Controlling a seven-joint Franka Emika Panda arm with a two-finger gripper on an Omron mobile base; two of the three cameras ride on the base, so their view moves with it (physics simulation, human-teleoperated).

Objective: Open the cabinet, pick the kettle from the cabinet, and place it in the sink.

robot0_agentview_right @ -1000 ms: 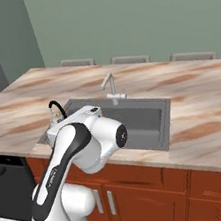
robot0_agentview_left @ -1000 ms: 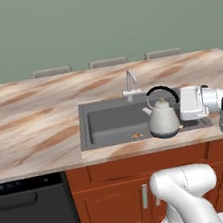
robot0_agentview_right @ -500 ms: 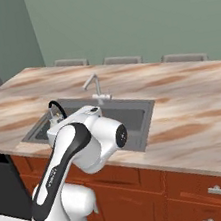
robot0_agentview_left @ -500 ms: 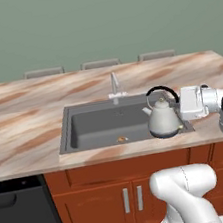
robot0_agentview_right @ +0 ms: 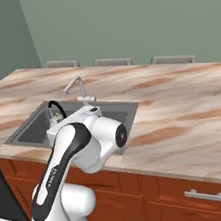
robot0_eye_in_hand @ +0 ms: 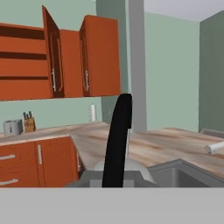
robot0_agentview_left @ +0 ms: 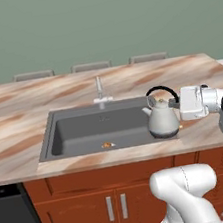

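Observation:
The silver-grey kettle [robot0_agentview_left: 161,119] hangs upright over the right end of the dark grey sink [robot0_agentview_left: 82,135], its base just above the rim. My gripper [robot0_agentview_left: 174,103] reaches in from the right and is shut on the kettle's thin black arched handle [robot0_agentview_left: 161,91]. In the hand view that handle [robot0_eye_in_hand: 119,135] rises up the middle, above the kettle's rounded top [robot0_eye_in_hand: 131,168] and a sink rim [robot0_eye_in_hand: 183,168]. In the right base view the handle [robot0_agentview_right: 55,109] peeks out behind my arm, over the sink [robot0_agentview_right: 32,130]. Across the room, the reddish-brown cabinet [robot0_eye_in_hand: 65,57] stands with a door swung open.
A slim silver faucet [robot0_agentview_left: 99,87] stands at the sink's back edge. Marbled countertop [robot0_agentview_left: 19,122] runs all around, and grey chair backs [robot0_agentview_left: 90,66] line its far side. A toaster [robot0_eye_in_hand: 13,127], a knife block [robot0_eye_in_hand: 29,124] and a paper roll [robot0_eye_in_hand: 92,113] sit on the distant counter.
Both base views have shifted, so the camera moved: the sink now sits further left and larger. The kettle stays in the gripper at the same spot relative to the arm.

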